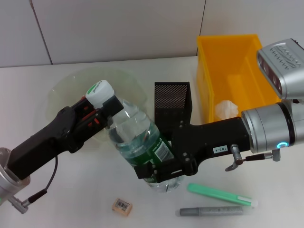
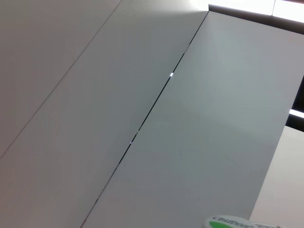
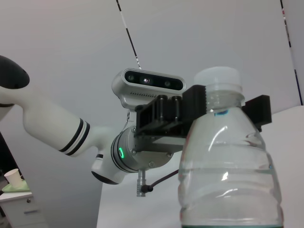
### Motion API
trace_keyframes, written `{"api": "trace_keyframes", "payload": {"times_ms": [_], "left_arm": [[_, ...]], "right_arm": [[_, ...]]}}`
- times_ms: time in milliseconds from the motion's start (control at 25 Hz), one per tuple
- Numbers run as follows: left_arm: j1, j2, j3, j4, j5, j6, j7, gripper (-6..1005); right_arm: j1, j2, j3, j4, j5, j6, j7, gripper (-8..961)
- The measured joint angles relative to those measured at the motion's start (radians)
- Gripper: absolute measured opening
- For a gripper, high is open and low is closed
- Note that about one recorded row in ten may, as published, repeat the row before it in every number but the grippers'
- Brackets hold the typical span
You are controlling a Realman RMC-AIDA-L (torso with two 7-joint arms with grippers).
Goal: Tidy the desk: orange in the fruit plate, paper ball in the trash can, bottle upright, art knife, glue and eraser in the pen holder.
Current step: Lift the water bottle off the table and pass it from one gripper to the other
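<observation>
The clear bottle (image 1: 137, 137) stands tilted at the table's middle, its white cap (image 1: 99, 91) leaning left. My left gripper (image 1: 111, 107) is shut on its neck just under the cap. My right gripper (image 1: 161, 173) is shut on its lower body by the dark green label. In the right wrist view the bottle (image 3: 228, 166) fills the foreground with the left gripper (image 3: 225, 107) clamped on its neck. The cap's edge (image 2: 228, 222) shows in the left wrist view. The paper ball (image 1: 227, 110) lies in the yellow trash can (image 1: 213, 57). The eraser (image 1: 122, 206) lies at the front. The orange is out of view.
The pale-green fruit plate (image 1: 66, 85) sits behind my left arm. The black mesh pen holder (image 1: 173, 102) stands right behind the bottle. A green art knife (image 1: 221, 194) and a grey glue stick (image 1: 213, 211) lie at the front right.
</observation>
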Motion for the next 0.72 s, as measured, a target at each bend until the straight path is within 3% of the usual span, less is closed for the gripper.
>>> {"api": "trace_keyframes", "payload": {"times_ms": [120,320,720], "left_arm": [[-0.005,0.001,0.0,0.002,-0.001,-0.006,-0.016,691],[-0.008,0.002,-0.001,0.001,-0.002,-0.007,-0.019,472],[-0.013,0.002,0.001,0.003,0.0,-0.009,-0.02,443]], "right_arm": [[0.0,0.0,0.0,0.0,0.0,0.0,-0.001,776],[0.001,0.0,-0.001,-0.004,0.0,0.0,-0.003,790],[0.012,-0.003,-0.026,-0.024,-0.004,0.0,0.004,818]]}}
